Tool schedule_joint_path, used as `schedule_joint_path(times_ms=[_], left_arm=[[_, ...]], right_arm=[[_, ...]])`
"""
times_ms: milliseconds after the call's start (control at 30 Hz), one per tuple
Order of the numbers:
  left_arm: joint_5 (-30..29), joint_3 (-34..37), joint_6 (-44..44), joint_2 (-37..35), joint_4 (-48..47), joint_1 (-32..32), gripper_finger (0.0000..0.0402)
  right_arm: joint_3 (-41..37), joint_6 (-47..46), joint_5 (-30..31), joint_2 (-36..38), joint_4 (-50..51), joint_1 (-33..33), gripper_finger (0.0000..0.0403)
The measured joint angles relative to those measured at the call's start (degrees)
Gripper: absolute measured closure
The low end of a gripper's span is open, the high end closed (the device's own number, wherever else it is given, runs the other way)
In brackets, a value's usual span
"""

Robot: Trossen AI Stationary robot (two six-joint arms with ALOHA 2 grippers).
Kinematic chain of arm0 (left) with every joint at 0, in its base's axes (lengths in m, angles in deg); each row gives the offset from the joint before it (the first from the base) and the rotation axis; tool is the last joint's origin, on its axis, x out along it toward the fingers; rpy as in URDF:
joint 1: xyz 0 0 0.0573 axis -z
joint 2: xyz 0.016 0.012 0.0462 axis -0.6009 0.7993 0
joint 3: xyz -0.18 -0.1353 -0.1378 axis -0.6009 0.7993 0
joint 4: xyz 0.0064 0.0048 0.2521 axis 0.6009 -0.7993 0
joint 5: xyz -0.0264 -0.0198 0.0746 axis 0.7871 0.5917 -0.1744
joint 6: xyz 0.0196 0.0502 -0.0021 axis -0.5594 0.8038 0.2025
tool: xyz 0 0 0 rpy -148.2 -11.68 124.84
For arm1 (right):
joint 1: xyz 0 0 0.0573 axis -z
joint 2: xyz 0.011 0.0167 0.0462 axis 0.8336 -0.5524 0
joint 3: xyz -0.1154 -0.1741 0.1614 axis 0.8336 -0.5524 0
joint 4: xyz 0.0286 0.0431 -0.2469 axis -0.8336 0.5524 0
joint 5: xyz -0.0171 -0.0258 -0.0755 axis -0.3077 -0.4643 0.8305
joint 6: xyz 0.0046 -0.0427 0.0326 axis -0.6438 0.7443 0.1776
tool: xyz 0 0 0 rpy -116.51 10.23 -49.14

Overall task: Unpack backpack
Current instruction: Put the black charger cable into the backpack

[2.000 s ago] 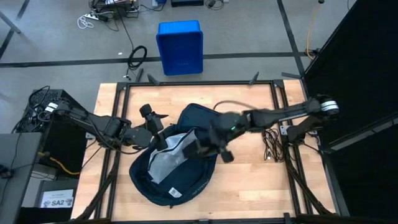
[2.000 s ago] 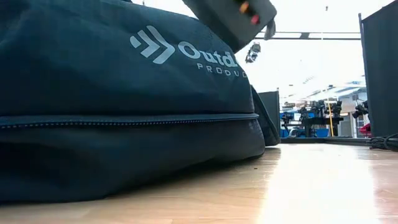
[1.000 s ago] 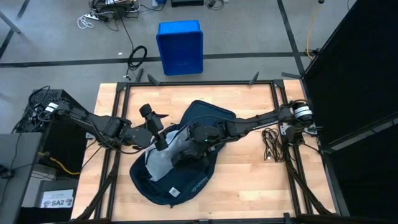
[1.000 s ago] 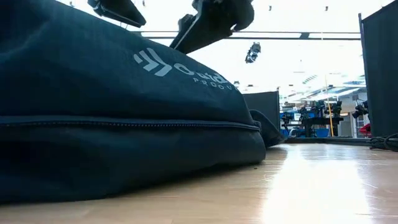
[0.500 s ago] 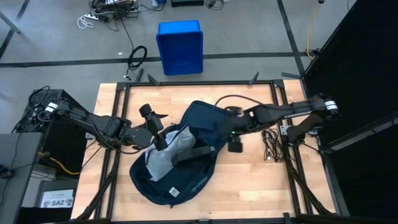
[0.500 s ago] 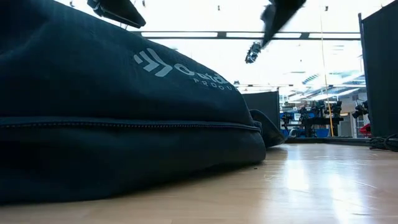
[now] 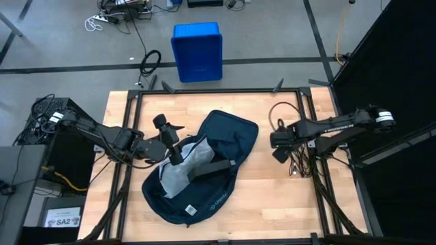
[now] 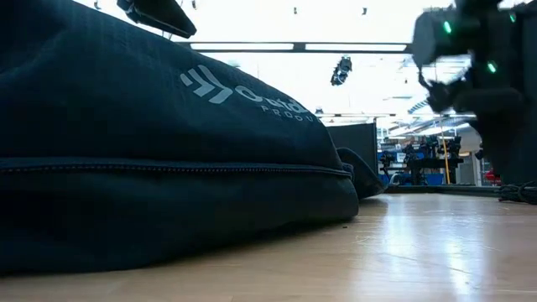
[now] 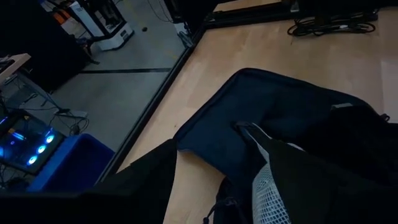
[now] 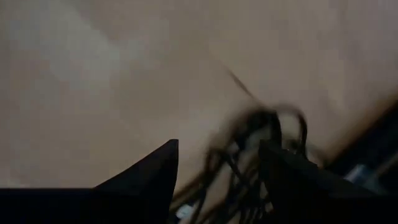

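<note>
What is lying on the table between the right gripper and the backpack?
Nothing: in the high view, only bare wooden tabletop separates the right gripper from the backpack. The black cable bundle lies on the gripper's far side.

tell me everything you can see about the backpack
The backpack is a large soft dark navy fabric bag lying flat on the wooden table, slightly left of centre. Its main compartment is unzipped, the flap folded back to show pale grey lining and a mesh pocket. A small white label sits near its lower end, and a white logo shows on its side in the low view. The left pincer is at the opening's edge.
</note>
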Motion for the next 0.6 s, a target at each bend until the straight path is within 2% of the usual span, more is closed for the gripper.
schedule_joint_path(times_ms=[100,233,433,533,600], left_arm=[[0.57,0.0,-0.07,-0.02,0.02,0.01,0.0173],[0.77,0.0,-0.07,0.14,0.03,0.01,0.0173],[0.84,0.0,0.07,0.57,0.09,0.01,0.0173],[0.86,0.0,0.11,0.61,-0.02,0.01,0.0173],[0.86,0.0,0.13,0.61,0.03,0.01,0.0173]], right_arm=[[-4.45,-4.0,-2.99,1.15,-0.56,0.83,0.0201],[-8.0,-4.58,-6.98,0.91,-6.49,0.91,0.0188],[-10.55,-4.99,-7.75,-0.79,-8.4,0.92,0.0161],[-10.47,-4.22,-8.65,-1.4,-10.06,0.92,0.0172],[-10.61,-2.98,-10.33,-1.72,-12.69,0.8,0.0199]])
